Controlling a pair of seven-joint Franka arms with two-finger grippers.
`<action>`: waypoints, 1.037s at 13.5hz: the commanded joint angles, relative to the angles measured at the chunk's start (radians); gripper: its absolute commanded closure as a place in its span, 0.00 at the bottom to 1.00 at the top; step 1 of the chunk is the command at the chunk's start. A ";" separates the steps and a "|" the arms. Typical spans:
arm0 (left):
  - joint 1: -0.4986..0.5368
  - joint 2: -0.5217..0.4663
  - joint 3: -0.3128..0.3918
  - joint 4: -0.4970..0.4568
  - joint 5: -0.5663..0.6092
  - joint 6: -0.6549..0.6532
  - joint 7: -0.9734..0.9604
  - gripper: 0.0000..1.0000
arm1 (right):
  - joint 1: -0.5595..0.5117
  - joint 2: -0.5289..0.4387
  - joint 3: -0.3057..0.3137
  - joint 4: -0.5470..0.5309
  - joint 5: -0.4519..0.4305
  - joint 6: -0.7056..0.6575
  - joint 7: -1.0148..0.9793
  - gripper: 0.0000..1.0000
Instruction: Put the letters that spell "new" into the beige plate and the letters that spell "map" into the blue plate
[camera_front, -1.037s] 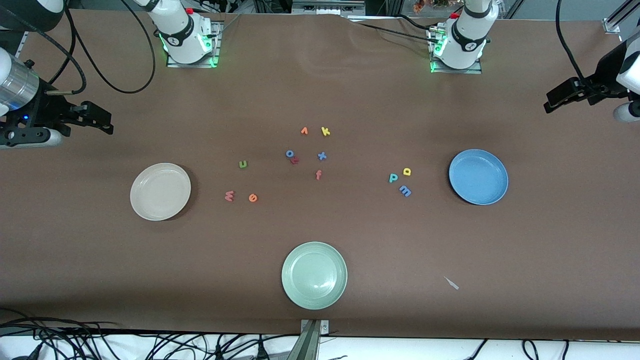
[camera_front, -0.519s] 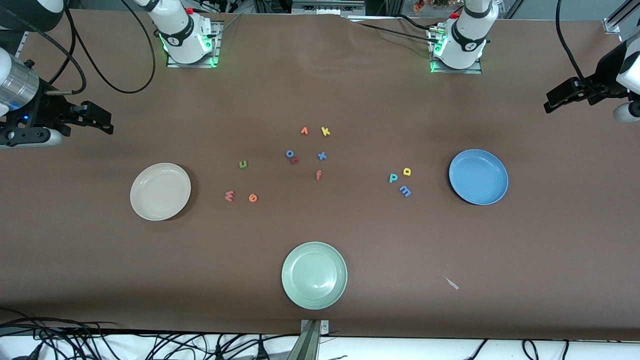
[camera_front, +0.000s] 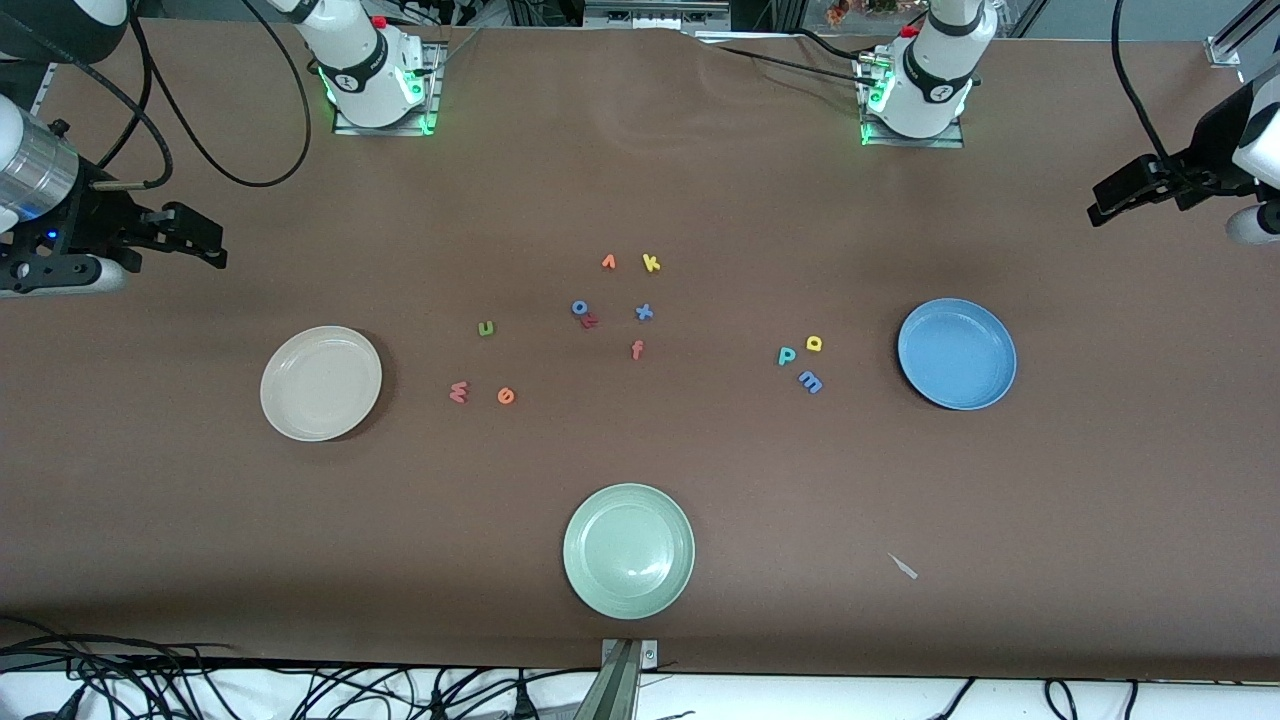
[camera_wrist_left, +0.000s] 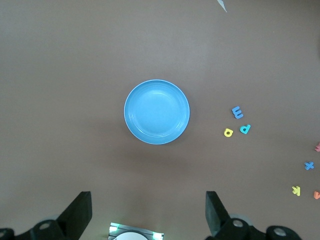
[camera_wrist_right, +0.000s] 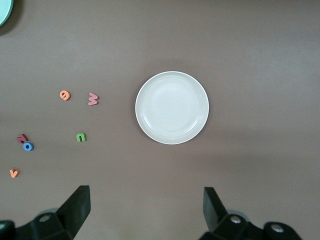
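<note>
The beige plate (camera_front: 320, 383) lies empty toward the right arm's end, with the salmon w (camera_front: 458, 392), orange e (camera_front: 506, 396) and green n (camera_front: 486, 328) on the cloth beside it. The blue plate (camera_front: 957, 353) lies empty toward the left arm's end, next to the blue m (camera_front: 811, 381), teal p (camera_front: 787, 355) and yellow a (camera_front: 814, 343). My right gripper (camera_wrist_right: 146, 207) hangs open and empty high over the table's end by the beige plate (camera_wrist_right: 172, 107). High above the end by the blue plate (camera_wrist_left: 156, 111), my left gripper (camera_wrist_left: 148, 210) is open and empty too.
A pale green plate (camera_front: 628, 550) sits near the front edge, mid-table. Spare letters cluster in the middle: orange v (camera_front: 608, 262), yellow k (camera_front: 651, 263), blue o (camera_front: 579, 307), blue x (camera_front: 644, 312), red f (camera_front: 637, 349). A small pale scrap (camera_front: 903, 566) lies nearer the camera than the blue plate.
</note>
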 joint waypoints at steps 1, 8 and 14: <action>-0.002 0.010 -0.002 0.026 0.013 -0.022 -0.006 0.00 | -0.007 0.004 0.002 0.011 0.008 -0.011 0.004 0.00; -0.002 0.010 -0.002 0.026 0.011 -0.022 -0.006 0.00 | -0.006 0.015 0.002 0.014 0.010 0.003 -0.002 0.00; -0.002 0.010 -0.002 0.026 0.001 -0.023 -0.006 0.00 | 0.054 0.111 0.013 0.020 0.007 0.033 -0.003 0.00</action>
